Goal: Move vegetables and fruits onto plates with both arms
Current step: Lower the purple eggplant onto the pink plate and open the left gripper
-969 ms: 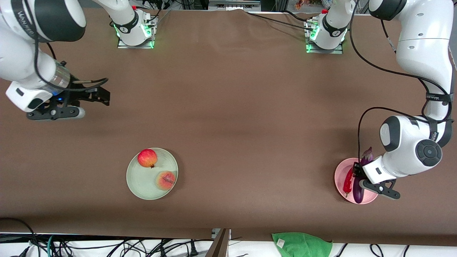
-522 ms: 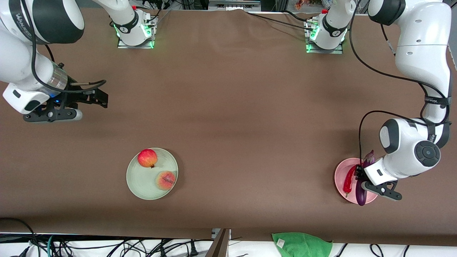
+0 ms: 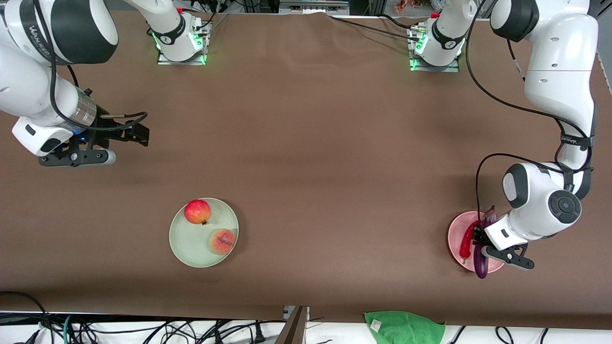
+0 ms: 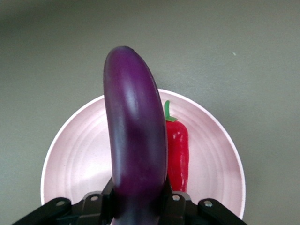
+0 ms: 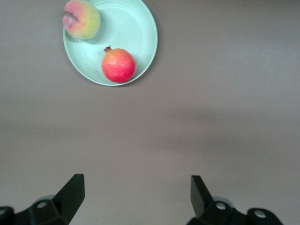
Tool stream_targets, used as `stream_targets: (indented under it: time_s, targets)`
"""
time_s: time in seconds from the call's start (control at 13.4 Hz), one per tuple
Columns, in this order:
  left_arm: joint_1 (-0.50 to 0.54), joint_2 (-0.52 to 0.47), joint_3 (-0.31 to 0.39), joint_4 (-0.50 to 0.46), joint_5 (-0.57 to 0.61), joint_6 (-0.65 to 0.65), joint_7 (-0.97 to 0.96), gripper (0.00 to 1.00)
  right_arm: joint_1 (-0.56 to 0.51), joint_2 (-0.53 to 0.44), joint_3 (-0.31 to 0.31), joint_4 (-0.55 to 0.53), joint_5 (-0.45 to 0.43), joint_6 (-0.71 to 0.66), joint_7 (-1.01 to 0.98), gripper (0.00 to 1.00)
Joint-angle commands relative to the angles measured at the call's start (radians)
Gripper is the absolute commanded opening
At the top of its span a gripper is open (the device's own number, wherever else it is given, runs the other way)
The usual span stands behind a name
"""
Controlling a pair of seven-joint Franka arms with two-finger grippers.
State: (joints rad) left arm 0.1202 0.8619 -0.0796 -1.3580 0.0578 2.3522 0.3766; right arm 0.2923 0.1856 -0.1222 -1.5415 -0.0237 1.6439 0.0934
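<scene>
My left gripper is shut on the purple eggplant, holding it over the pink plate. The eggplant's tip reaches past the plate's rim. I cannot tell whether it touches the plate. The red chili pepper lies in that plate beside the eggplant. The mint green plate carries the red pomegranate-like fruit and the peach. My right gripper waits open and empty over bare table toward the right arm's end.
A green cloth lies past the table's edge nearest the front camera, among cables. The two arm bases stand along the farthest edge. Brown tabletop stretches between the two plates.
The left gripper has shifted slightly with the eggplant, whose tip now reaches a little farther over the pink plate's rim. The right arm has barely moved.
</scene>
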Motion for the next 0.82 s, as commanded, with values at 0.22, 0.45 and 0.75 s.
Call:
stream_targets:
  time_s: [0.22, 0.45, 0.75]
  targets:
    - [-0.011, 0.006, 0.014, 0.020, -0.131, 0.004, 0.019, 1.00, 0.004, -0.055, 0.029, -0.052, -0.062, 0.020, 0.126, 1.00]
    - [-0.013, 0.006, 0.015, 0.023, -0.154, 0.004, 0.025, 1.00, -0.005, -0.181, 0.036, -0.248, -0.062, 0.180, 0.126, 1.00]
    - [-0.014, -0.014, 0.015, 0.023, -0.162, -0.031, 0.015, 1.00, -0.173, -0.181, 0.190, -0.241, -0.042, 0.171, 0.131, 1.00]
